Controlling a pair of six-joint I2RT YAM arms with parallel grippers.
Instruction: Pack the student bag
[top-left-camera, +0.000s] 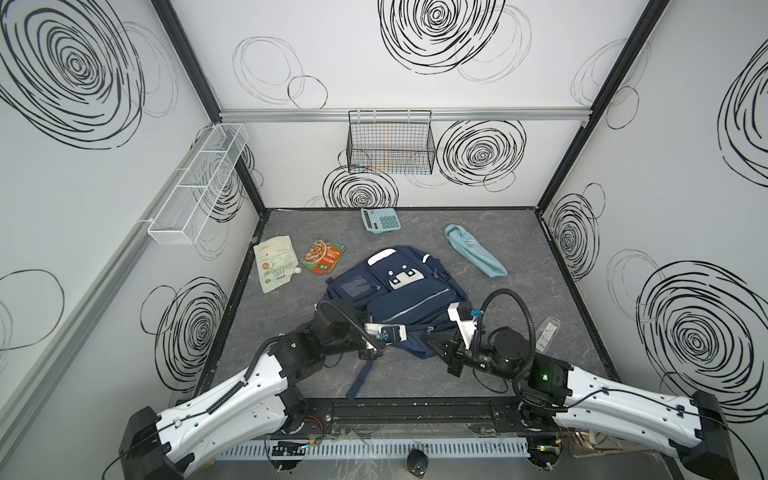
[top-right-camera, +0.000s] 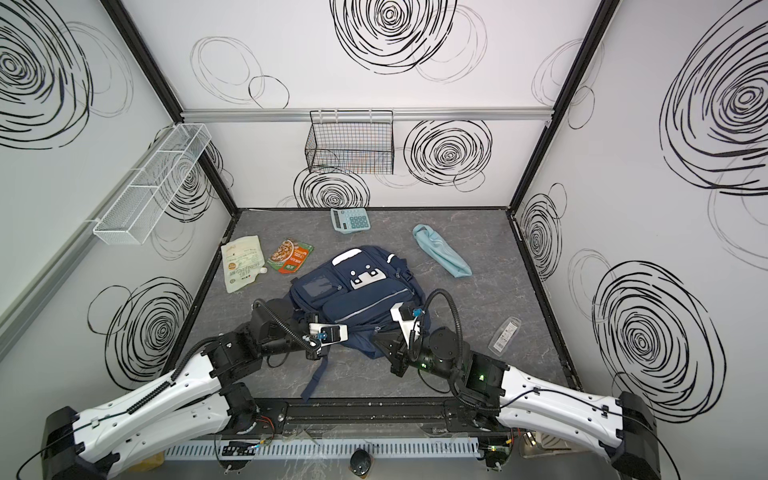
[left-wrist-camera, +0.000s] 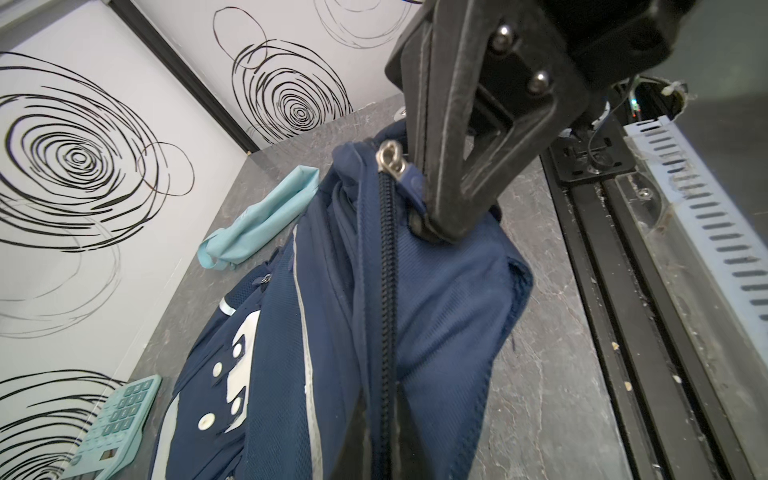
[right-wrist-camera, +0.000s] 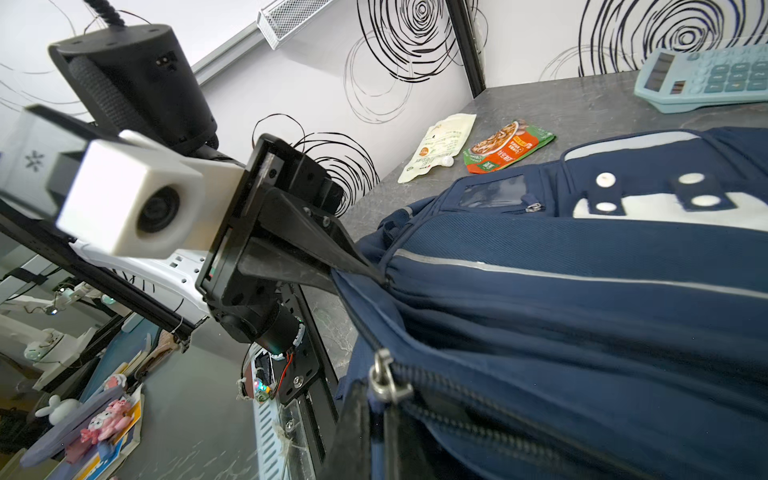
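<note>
Student bag (top-left-camera: 399, 291) lies mid-frame on surface (top-left-camera: 540, 291), near-edge zip running left–right. Left end effector (left-wrist-camera: 432, 226) clamps bag fabric at zip's left end. Right end effector (top-left-camera: 430, 334) is pinched on zip pull (right-wrist-camera: 386, 382), further right.

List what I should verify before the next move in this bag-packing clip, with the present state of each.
1. Left hand shut on student bag fabric beside the zip: ok.
2. Right hand holding the zip pull, not just fabric: cannot tell; it is shut on the bag there.
3. Zip opened: not ok, teeth closed between the hands, parted beyond the pull.
4. Calculator, umbrella, white pouch, orange pouch clear of both arms: ok.
5. Loose strap free of the arms: cannot tell.
</note>
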